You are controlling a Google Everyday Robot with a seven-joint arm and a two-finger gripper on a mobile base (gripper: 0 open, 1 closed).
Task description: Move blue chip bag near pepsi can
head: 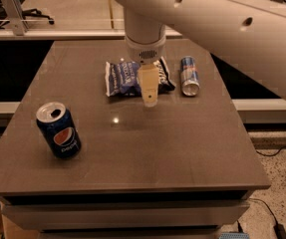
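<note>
Locate one blue chip bag (122, 77) lying flat at the rear centre of the bench (182, 143). One gripper (150, 96) hangs over the bag's right half; you cannot tell its opening or any hold. You count two cans: one pepsi can (59, 130) upright at front left, well apart, and one slim can (189, 76) lying just right of the bag.

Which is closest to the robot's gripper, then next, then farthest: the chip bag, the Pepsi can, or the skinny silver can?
The gripper is over the back middle of the table.
1. Blue chip bag: right at the gripper, partly hidden behind it.
2. Skinny silver can: lying on its side, to the right in the picture.
3. Pepsi can: standing at the front left, farthest away.
</note>
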